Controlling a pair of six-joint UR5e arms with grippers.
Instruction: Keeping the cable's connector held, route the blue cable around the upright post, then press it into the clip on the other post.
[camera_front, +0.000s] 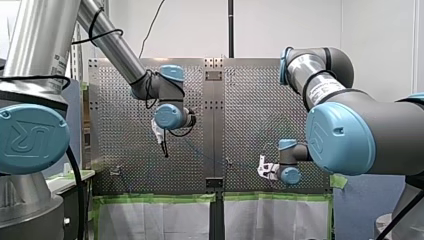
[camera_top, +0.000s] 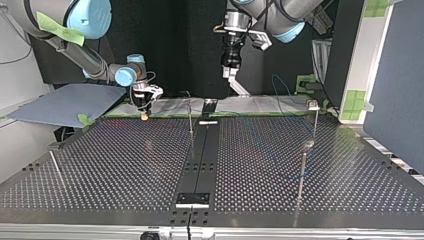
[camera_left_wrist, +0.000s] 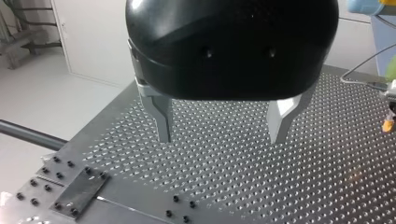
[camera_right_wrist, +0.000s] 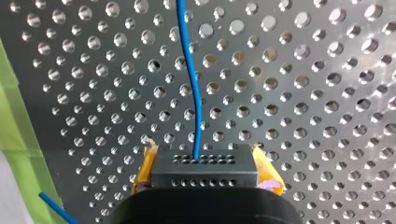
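In the right wrist view my right gripper (camera_right_wrist: 205, 158) is shut on a black connector block (camera_right_wrist: 205, 173), its yellow pads (camera_right_wrist: 144, 170) on either side. The thin blue cable (camera_right_wrist: 191, 84) leaves the block and runs ahead over the perforated table. In the top view this gripper (camera_top: 143, 114) hangs low at the far left edge of the plate. My left gripper (camera_left_wrist: 222, 137) is open, its metal fingers (camera_left_wrist: 161, 116) wide apart above the plate with nothing between them. It hangs high at the far middle (camera_top: 234, 82). An upright post (camera_top: 190, 120) stands near the centre; a post with a clip (camera_top: 314, 107) stands far right.
Two more thin posts stand nearer the top view's camera, one at the right (camera_top: 302, 170) and one at the left (camera_top: 56, 167). A black strip (camera_top: 200, 160) runs down the table's middle. Green tape (camera_front: 160, 198) lines the table's edge.
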